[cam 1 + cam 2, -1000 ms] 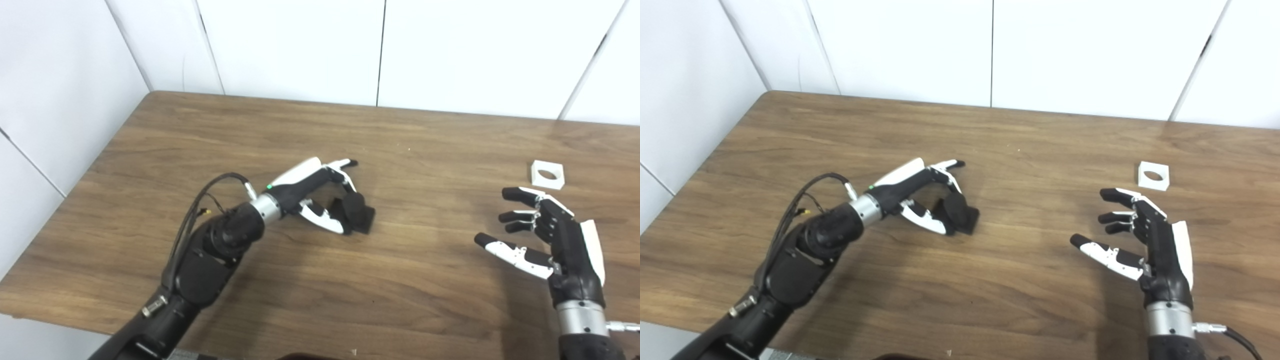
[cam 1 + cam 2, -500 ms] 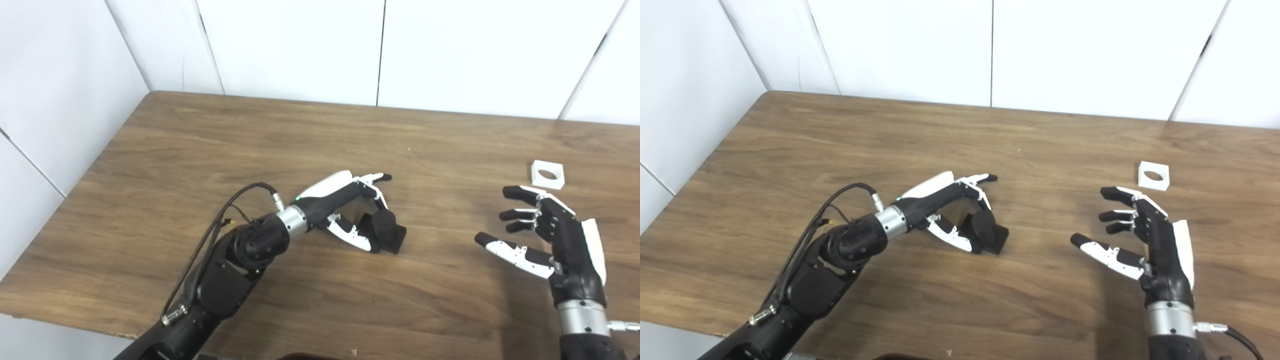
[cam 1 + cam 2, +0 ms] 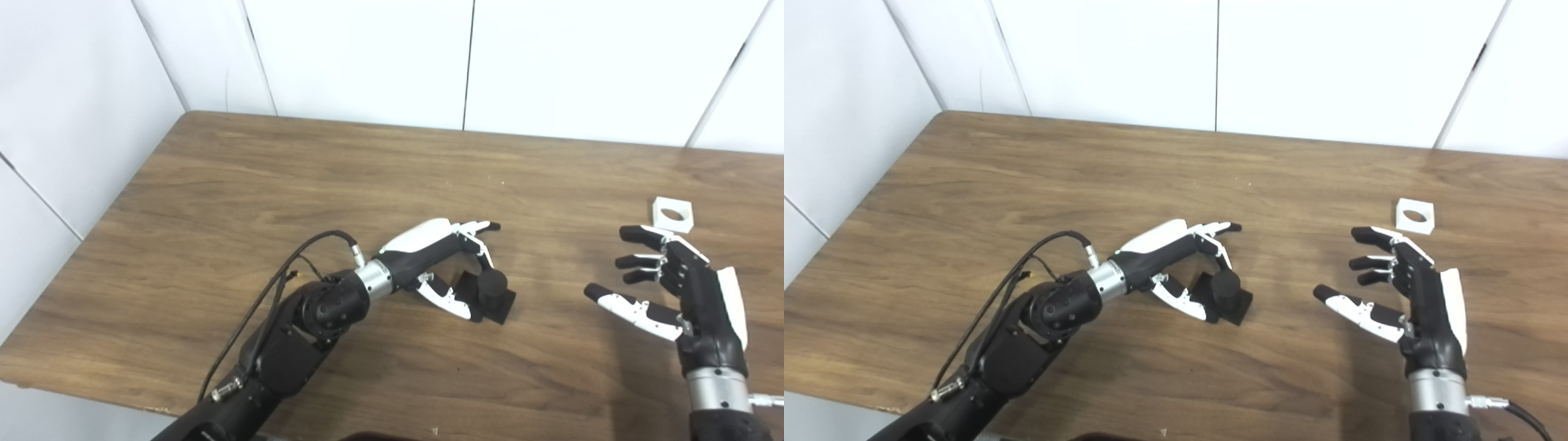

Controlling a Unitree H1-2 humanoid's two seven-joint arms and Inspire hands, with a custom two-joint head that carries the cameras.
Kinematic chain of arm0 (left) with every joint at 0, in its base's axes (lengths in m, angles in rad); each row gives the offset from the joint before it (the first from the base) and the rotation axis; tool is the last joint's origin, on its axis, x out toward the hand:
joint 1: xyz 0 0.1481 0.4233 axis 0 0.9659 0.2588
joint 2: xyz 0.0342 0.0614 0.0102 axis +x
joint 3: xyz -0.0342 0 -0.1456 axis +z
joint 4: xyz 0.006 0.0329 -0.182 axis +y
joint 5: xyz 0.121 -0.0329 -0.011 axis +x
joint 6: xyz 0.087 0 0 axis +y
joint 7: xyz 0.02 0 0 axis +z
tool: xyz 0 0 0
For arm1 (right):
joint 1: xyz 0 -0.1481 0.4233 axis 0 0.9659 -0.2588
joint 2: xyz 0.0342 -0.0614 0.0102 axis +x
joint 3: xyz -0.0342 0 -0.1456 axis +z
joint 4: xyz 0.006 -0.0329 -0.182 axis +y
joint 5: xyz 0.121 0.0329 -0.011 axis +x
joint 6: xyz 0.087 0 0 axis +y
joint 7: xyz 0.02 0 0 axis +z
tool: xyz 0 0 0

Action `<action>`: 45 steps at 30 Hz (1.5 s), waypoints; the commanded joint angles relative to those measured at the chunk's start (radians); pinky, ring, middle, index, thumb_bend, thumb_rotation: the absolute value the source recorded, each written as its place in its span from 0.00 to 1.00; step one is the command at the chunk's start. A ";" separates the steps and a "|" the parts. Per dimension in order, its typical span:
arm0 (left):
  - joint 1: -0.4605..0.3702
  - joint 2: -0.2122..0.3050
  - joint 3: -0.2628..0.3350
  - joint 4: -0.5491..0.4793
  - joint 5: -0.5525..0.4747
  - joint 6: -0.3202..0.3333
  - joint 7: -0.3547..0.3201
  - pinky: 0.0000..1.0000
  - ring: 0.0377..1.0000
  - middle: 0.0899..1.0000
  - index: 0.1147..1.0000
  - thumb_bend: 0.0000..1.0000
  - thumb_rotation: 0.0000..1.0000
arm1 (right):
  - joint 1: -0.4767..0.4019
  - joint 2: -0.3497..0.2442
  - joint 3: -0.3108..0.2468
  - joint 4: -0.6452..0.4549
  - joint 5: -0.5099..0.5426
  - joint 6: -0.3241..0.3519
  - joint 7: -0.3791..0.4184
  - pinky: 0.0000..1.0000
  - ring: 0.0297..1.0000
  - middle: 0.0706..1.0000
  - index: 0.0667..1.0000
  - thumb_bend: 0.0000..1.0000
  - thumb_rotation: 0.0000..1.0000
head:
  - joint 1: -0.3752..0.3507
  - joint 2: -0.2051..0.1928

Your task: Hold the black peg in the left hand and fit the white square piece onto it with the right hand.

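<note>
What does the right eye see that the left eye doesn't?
Only the right eye view: the cable curling off the right wrist, and more table beyond the white piece. Only the left eye view: a bit more wall at the left. Both: the left robot hand around the black peg, and the open right robot hand.

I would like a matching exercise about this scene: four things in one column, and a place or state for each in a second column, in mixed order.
Things:
1. black peg
2. white square piece
3. right hand
4. table

Places or states:
A. open, holding nothing
B. lying alone near the right edge of the view, round hole facing up
C. between the fingers of the left hand
D. brown wood, under everything

Pairs: 1-C, 2-B, 3-A, 4-D
</note>
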 commanded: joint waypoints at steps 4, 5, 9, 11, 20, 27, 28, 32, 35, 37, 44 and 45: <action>-0.007 0.007 -0.016 0.015 0.012 -0.006 -0.016 1.00 1.00 0.99 0.43 0.52 0.08 | -0.002 0.004 0.004 -0.045 -0.015 -0.017 -0.005 0.50 0.57 0.71 0.66 0.64 0.00 | -0.015 0.009; -0.007 0.010 -0.016 0.013 0.015 -0.007 -0.015 1.00 1.00 1.00 0.43 0.52 0.08 | -0.002 0.004 0.005 -0.049 -0.019 -0.010 -0.004 0.51 0.57 0.71 0.66 0.64 0.00 | -0.022 0.011; -0.003 0.024 -0.018 0.008 0.027 -0.011 -0.013 1.00 1.00 1.00 0.43 0.52 0.08 | -0.001 0.009 0.009 -0.054 -0.031 -0.003 -0.006 0.50 0.58 0.71 0.66 0.65 0.00 | -0.091 -0.007; 0.001 0.038 -0.019 -0.002 0.041 -0.019 -0.010 1.00 1.00 0.99 0.43 0.52 0.08 | -0.001 0.013 0.009 -0.055 -0.038 -0.007 -0.011 0.51 0.60 0.71 0.65 0.66 0.00 | -0.159 -0.007; 0.031 0.098 -0.003 -0.036 0.040 -0.066 -0.010 1.00 1.00 0.97 0.43 0.52 0.08 | -0.017 0.046 0.017 -0.075 -0.100 0.022 -0.038 0.56 0.66 0.71 0.66 0.66 0.00 | -0.429 -0.018; 0.040 0.115 0.017 -0.020 0.017 -0.107 -0.012 1.00 1.00 0.97 0.43 0.52 0.07 | -0.039 0.038 0.011 -0.094 -0.138 0.053 -0.036 0.54 0.66 0.74 0.67 0.65 0.01 | -0.521 -0.031; 0.039 0.117 0.018 -0.017 0.019 -0.111 -0.012 1.00 1.00 0.97 0.43 0.52 0.07 | -0.046 0.033 0.004 -0.101 -0.139 0.060 -0.032 0.54 0.66 0.74 0.67 0.65 0.00 | -0.528 -0.031; 0.035 0.121 0.021 -0.010 0.021 -0.117 -0.015 1.00 1.00 0.97 0.43 0.52 0.07 | -0.088 -0.010 -0.025 -0.114 -0.132 0.074 -0.010 0.55 0.67 0.74 0.66 0.66 0.00 | -0.565 -0.039; 0.036 0.125 0.025 -0.008 0.016 -0.120 -0.017 1.00 1.00 0.97 0.43 0.52 0.07 | -0.130 -0.055 -0.043 -0.118 -0.136 0.082 0.015 0.56 0.68 0.73 0.66 0.67 0.00 | -0.607 -0.045; 0.037 0.129 0.028 -0.008 0.009 -0.122 -0.020 1.00 1.00 0.97 0.43 0.52 0.07 | -0.173 -0.102 -0.051 -0.120 -0.166 0.095 0.035 0.55 0.67 0.72 0.66 0.68 0.03 | -0.622 -0.047; 0.040 0.138 0.036 0.018 -0.002 -0.152 -0.011 1.00 1.00 0.96 0.43 0.52 0.07 | -0.309 -0.254 -0.055 -0.060 -0.255 0.118 0.090 0.57 0.69 0.72 0.66 0.67 0.04 | -0.658 -0.052; 0.041 0.138 0.036 0.021 -0.003 -0.155 -0.013 1.00 1.00 0.96 0.43 0.52 0.07 | -0.328 -0.277 -0.048 -0.048 -0.278 0.124 0.102 0.58 0.70 0.73 0.66 0.66 0.05 | -0.656 -0.052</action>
